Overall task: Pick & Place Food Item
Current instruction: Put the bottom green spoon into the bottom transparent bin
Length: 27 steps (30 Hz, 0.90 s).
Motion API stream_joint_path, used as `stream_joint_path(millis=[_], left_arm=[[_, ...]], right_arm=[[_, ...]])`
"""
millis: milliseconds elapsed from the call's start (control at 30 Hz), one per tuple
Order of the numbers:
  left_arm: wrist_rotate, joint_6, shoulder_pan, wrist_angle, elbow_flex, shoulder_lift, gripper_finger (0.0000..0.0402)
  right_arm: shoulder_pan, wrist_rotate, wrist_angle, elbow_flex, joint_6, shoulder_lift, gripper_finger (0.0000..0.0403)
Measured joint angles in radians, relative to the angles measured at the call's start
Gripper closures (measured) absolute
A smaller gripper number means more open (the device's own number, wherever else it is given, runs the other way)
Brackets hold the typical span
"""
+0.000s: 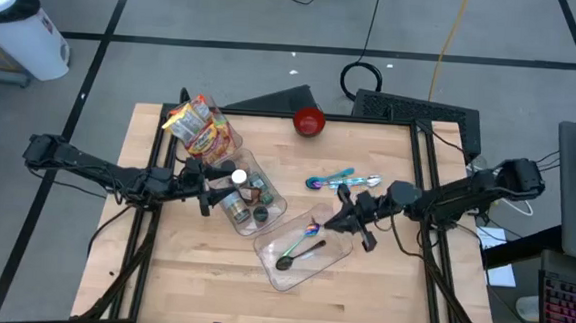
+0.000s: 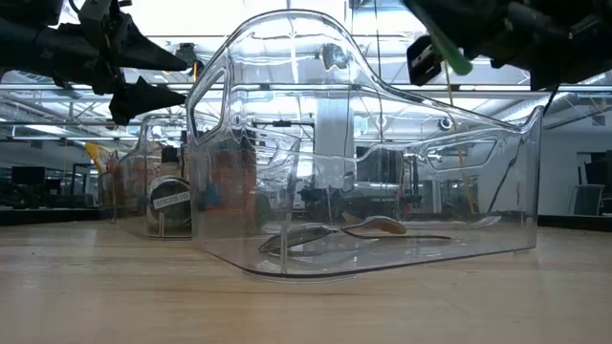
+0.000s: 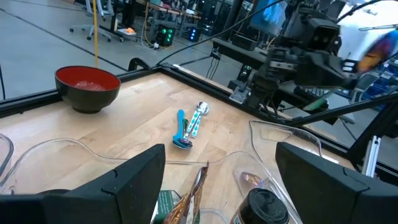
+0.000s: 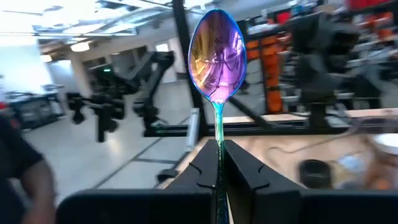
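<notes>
The right pincer (image 4: 217, 163) is clenched on the thin handle of an iridescent spoon (image 4: 217, 56), whose purple-blue bowl stands up past the fingers; in the high view this pincer (image 1: 336, 222) sits above the near clear bin (image 1: 303, 251), and most of the spoon's handle is plainly visible there. That bin holds a dark spoon (image 1: 297, 255) and another utensil too faint to make out through the plastic. Just beyond the right pincer, a blue spoon and a patterned spoon (image 1: 342, 179) lie together on the wooden surface (image 1: 211, 277).

The left pincer (image 1: 209, 185) hangs released, jaws apart, over the second clear bin (image 1: 249, 205), which touches the first. Inside it are a black-lidded jar (image 3: 266, 207), a white-capped bottle (image 1: 238, 179) and small cans whose labels cannot be read. A bagged snack (image 1: 202, 126) sits in a third clear container behind. A red bowl (image 1: 309, 122) stands at the surface's far edge, well apart.
</notes>
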Motion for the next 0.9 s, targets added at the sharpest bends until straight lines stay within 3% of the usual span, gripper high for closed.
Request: stream_joint_path(millis=[167,467,633,900], left_arm=[[0.000,0.000,0.000,0.000,0.000,0.000,0.0089],[0.000,0.000,0.000,0.000,0.000,0.000,0.0089],[0.000,0.000,0.000,0.000,0.000,0.000,0.0089],[0.000,0.000,0.000,0.000,0.000,0.000,0.0089]], right_arm=[[0.045,-0.021,-0.073,0.083,0.049,0.079,0.0403],[0.083,-0.042,-0.630,0.360,-0.033,0.238,0.0403],[0.102,-0.047,-0.711,0.440,-0.032,0.360,0.0403],[0.100,-0.042,-0.706,0.457,-0.010,0.476,0.0403]])
